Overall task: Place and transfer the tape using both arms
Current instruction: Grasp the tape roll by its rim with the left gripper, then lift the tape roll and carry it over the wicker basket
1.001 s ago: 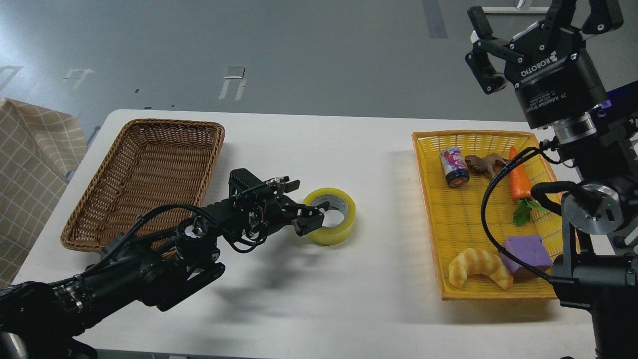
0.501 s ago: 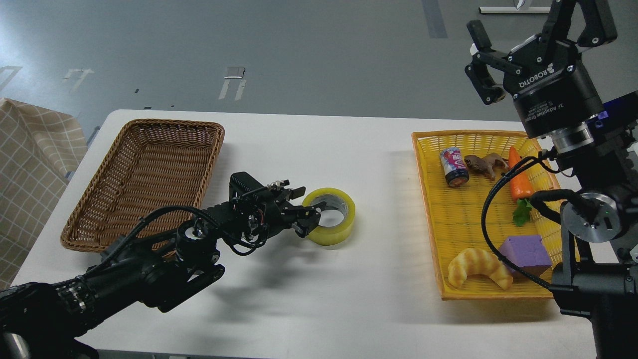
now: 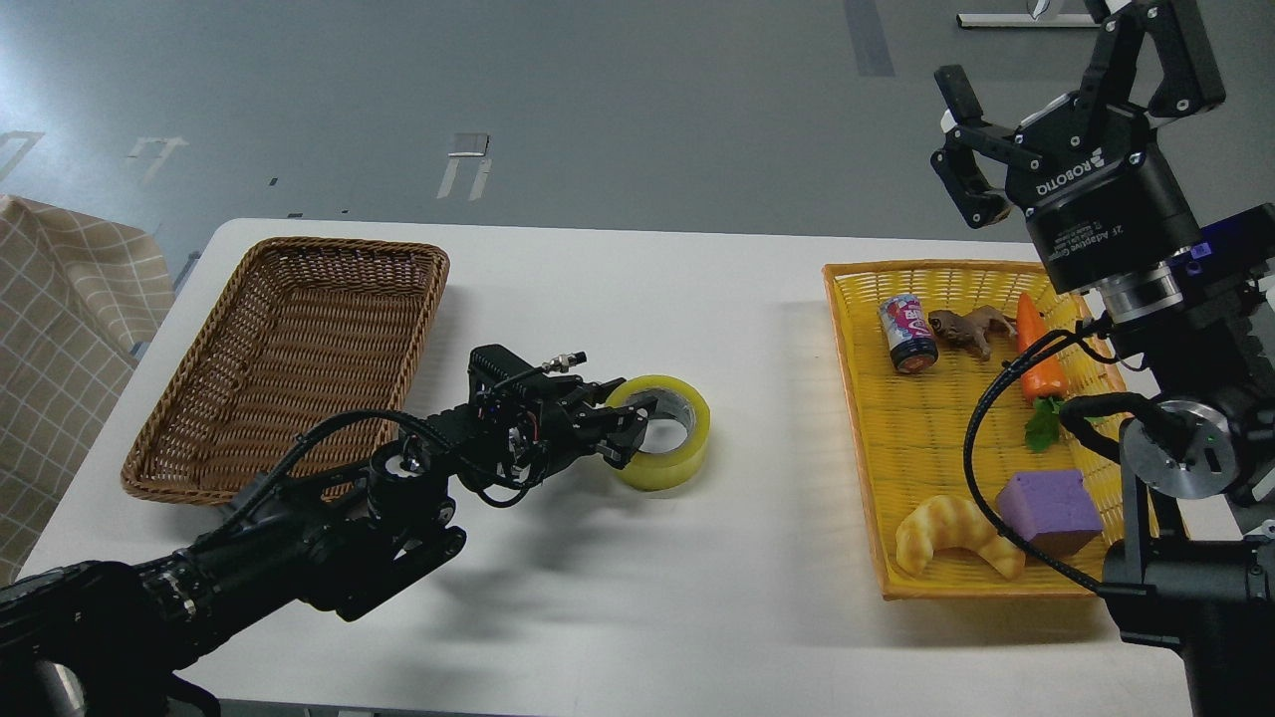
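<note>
Tape (image 3: 665, 432) flat on table (image 3: 618, 299) (hole upward)

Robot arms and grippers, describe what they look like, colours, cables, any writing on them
Both arms are black and jointed, with looping black cables. The right gripper has two black linked fingers on a cylindrical body printed ROBOTIQ in white; a silver round joint sits below. The left gripper is black, with exposed wiring behind it.

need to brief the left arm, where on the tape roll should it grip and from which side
Pinch the near-left wall of the tape: one finger in the open core, one outside. The roll lies flat on the table, hole up, so its wall is thin enough to pinch. The left gripper is already at that wall, coming from the left.
</note>
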`<act>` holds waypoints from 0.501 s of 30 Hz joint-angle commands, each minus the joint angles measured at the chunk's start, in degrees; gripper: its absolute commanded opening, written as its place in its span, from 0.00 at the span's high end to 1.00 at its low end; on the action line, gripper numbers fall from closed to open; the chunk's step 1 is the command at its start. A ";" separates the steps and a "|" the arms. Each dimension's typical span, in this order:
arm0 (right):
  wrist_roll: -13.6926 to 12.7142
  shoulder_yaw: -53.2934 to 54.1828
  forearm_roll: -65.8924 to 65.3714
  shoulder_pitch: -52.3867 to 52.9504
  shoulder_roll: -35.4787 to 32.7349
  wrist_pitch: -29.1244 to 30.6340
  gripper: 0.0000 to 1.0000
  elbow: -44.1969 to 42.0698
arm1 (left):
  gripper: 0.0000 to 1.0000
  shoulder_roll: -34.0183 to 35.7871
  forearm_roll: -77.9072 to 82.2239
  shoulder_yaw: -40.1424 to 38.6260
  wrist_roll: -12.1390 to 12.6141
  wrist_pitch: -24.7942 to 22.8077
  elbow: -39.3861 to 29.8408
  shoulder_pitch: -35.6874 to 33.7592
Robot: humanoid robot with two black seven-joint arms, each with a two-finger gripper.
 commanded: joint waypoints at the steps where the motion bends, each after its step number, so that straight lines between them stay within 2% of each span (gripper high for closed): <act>1: -0.01 -0.01 0.00 -0.09 0.00 -0.46 0.00 0.05 | 0.83 0.16 -0.10 0.00 -0.04 0.00 0.08 -0.75; 4: -0.01 -0.01 0.00 -0.09 0.00 -0.81 0.00 -0.03 | 0.91 0.51 -0.28 0.00 -0.48 -0.62 0.09 -1.72; 15: -0.09 -0.10 -0.08 -0.01 0.00 -1.16 0.00 -0.47 | 0.90 0.78 -1.85 -0.09 -0.57 -0.62 0.00 -2.24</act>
